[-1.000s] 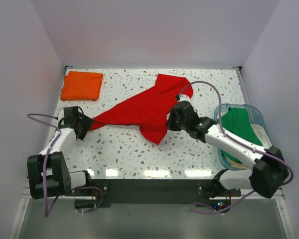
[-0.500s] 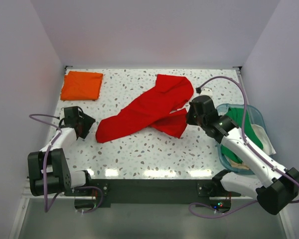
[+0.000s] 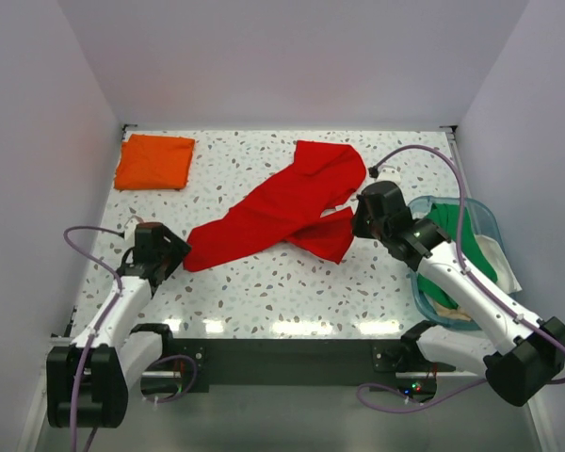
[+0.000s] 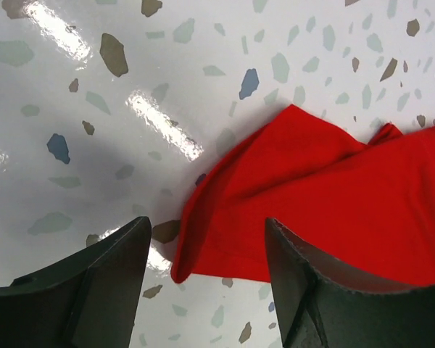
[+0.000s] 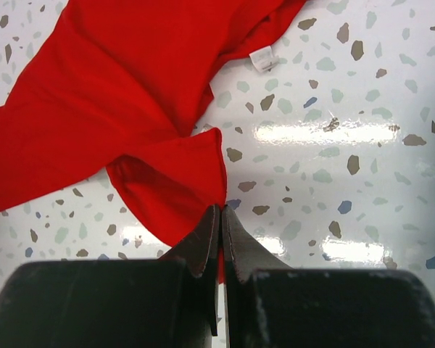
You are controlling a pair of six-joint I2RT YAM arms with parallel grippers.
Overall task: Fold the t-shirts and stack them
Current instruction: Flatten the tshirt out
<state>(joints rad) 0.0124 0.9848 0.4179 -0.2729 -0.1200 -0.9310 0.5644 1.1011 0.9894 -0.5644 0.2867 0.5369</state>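
My right end effector (image 5: 219,210) was pinched shut on a doubled-over flap of the red t-shirt (image 3: 273,212), with a sliver of red showing between the closed fingers. I judged that grip was there so I could draw the flap out and spread the cloth, since it lay bunched and could not be folded as it was. Just past the flap, the white neck label (image 5: 262,58) lay face up on the bench (image 3: 264,292), which told me the collar end sat toward the far edge.

My left end effector (image 4: 204,232) stood open just above the shirt's other end, a pointed corner of red lying between its spread fingers but not touched by them. I read that as lined up for a pinch, so both ends could be held at once and the shirt stretched between the arms.

The red t-shirt ran as a twisted band across the middle of the bench, from near the left edge up toward the far edge. It was not flat and no fold had been made in it.

The orange t-shirt (image 3: 154,161) lay folded in the far left corner, seemingly the start of the stack. The green t-shirt (image 3: 449,234) sat crumpled in the teal tub (image 3: 487,218) at the right edge, waiting its turn
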